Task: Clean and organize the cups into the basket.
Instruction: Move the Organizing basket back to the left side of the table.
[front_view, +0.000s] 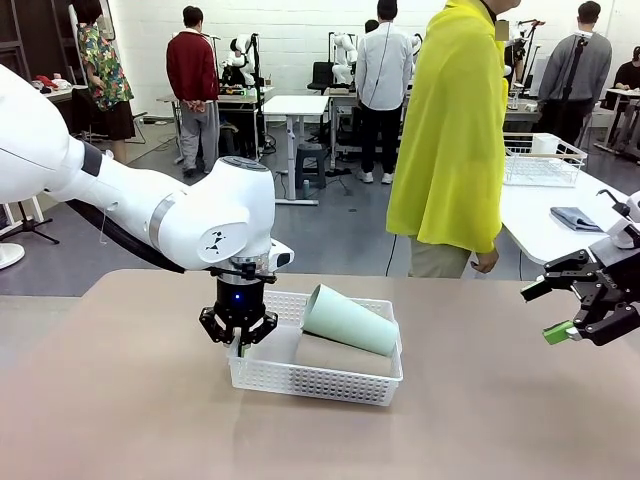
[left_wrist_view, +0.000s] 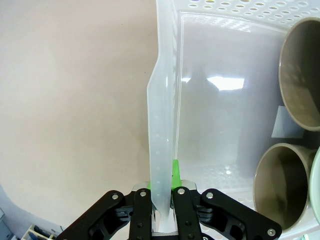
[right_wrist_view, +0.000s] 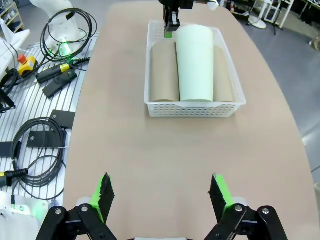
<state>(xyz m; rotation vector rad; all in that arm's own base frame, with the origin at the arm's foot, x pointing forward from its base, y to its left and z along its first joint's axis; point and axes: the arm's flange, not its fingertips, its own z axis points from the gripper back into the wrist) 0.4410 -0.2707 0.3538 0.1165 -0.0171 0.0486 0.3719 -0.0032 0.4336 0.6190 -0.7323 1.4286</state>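
The white mesh basket (front_view: 312, 386) sits mid-table with the cups lying in it. A mint green cup (front_view: 348, 320) rests on top of a tan cup (front_view: 340, 356). From the right wrist view, the mint cup (right_wrist_view: 195, 62) lies between two tan cups (right_wrist_view: 164, 70) (right_wrist_view: 223, 75) in the basket (right_wrist_view: 190, 111). My left gripper (front_view: 240, 340) is shut on the basket's left wall (left_wrist_view: 162, 150), its fingers pinching the thin rim; tan cup mouths (left_wrist_view: 300, 75) (left_wrist_view: 280, 185) show inside. My right gripper (front_view: 542, 312) hangs open over the table's right side, well apart from the basket, holding nothing (right_wrist_view: 162, 192).
A person in a yellow top (front_view: 450, 130) stands at the far side of the table. A white side table at the right carries a wire basket (front_view: 540, 160) and a dark flat item (front_view: 575, 217). Cables (right_wrist_view: 45, 75) lie on a slatted metal platform beside the table's edge.
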